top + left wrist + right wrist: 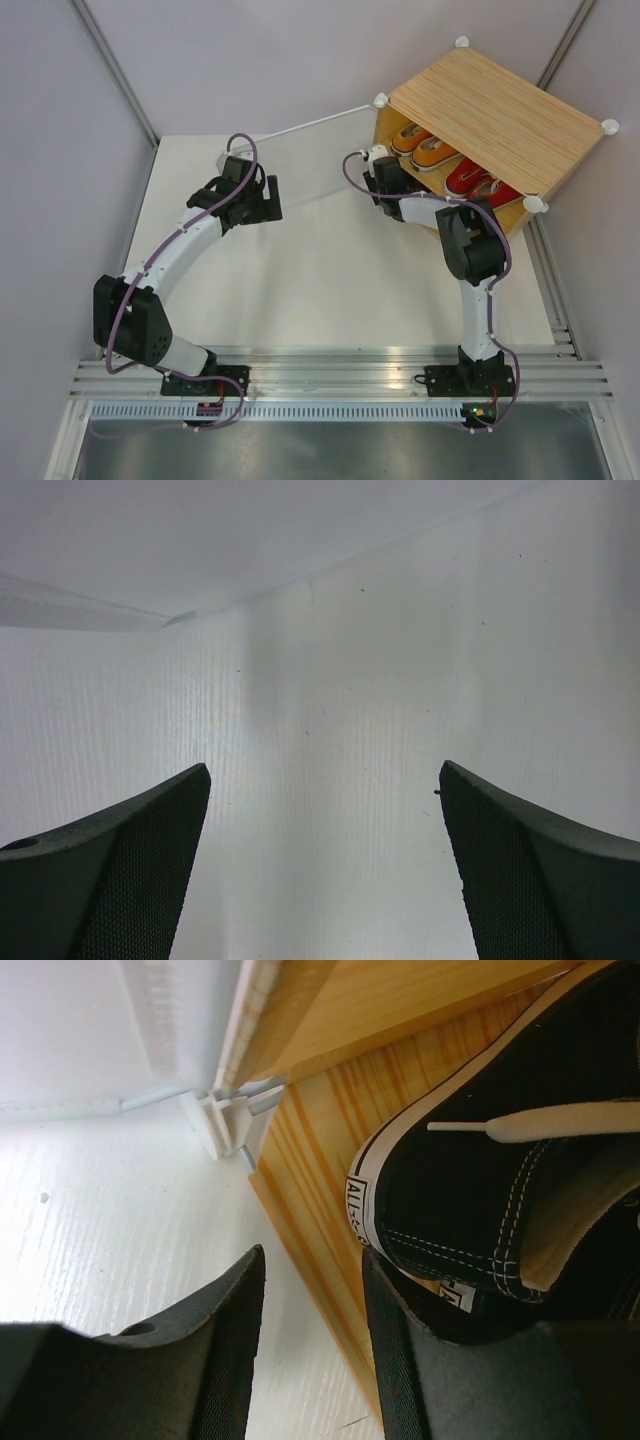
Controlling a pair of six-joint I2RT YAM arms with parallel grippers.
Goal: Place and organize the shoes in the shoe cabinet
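Right wrist: white-edged black canvas sneaker (pixel 450 1200) on streaky wood-grain cabinet board (pixel 320 1140).

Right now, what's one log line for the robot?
left gripper: open, facing door panel | right gripper: open, beside black shoe in shoe cabinet | orange shoes, red shoes: inside

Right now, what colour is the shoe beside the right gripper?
The shoe is black, best seen from the right wrist.

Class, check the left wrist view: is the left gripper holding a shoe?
No, the left gripper is open, with only a pale white surface showing between its jaws.
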